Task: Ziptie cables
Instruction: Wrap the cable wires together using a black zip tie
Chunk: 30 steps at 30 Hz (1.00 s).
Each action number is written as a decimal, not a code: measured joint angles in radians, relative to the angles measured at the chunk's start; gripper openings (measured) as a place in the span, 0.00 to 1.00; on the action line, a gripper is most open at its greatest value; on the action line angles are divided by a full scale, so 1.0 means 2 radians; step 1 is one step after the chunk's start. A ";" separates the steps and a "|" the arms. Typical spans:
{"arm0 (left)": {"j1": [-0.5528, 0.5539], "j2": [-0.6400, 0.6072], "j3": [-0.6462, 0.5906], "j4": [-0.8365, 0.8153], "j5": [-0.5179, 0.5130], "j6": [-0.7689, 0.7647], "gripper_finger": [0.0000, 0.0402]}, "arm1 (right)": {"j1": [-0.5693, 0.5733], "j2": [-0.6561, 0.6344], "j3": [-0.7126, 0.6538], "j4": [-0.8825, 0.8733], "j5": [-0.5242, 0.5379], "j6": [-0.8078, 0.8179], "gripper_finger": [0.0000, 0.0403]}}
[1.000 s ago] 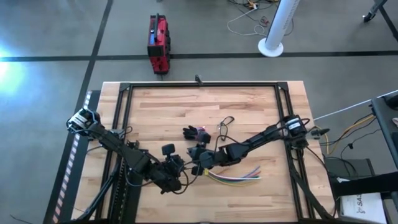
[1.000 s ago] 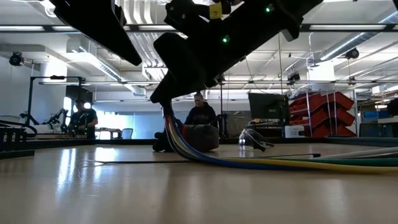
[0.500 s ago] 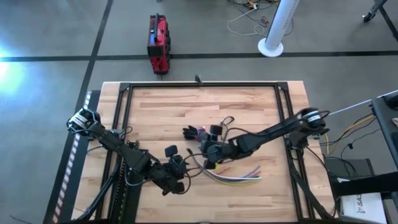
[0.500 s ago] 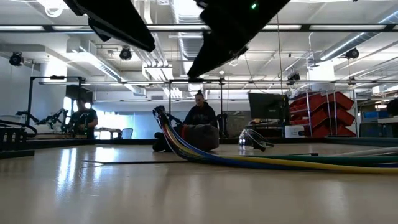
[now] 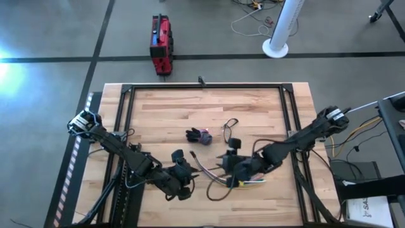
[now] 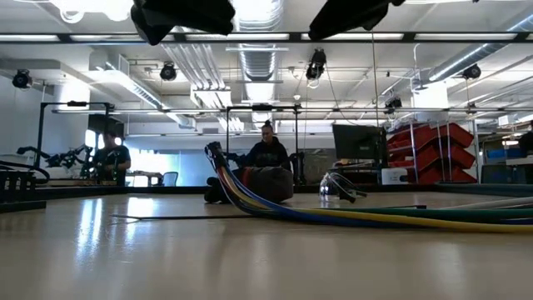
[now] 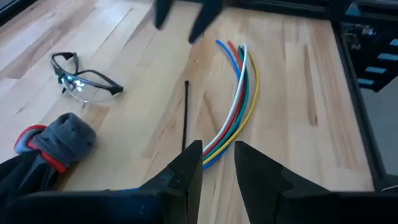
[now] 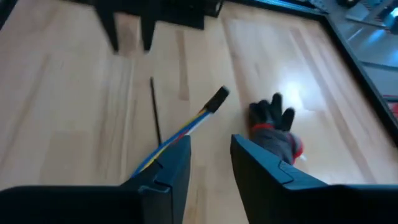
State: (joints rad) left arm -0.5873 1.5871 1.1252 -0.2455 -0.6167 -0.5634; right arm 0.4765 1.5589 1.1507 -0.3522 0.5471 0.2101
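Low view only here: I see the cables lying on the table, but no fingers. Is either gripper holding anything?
Observer: No. The left gripper is open and empty, above the table.
Operator: And the right one?
Observer: The right gripper is open too. It hangs over the cables without gripping them.
Operator: Where is the ziptie?
Observer: The ziptie lies flat on the wood, crossing under the cables, with no fingers on it.
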 joint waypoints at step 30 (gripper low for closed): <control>0.000 0.000 0.000 0.027 0.000 0.000 0.20 | 0.051 0.010 -0.046 -0.055 -0.004 0.078 0.07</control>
State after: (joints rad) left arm -0.5876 1.5871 1.1252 -0.1925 -0.6167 -0.5632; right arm 0.5781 1.5799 1.0592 -0.4627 0.5384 0.3665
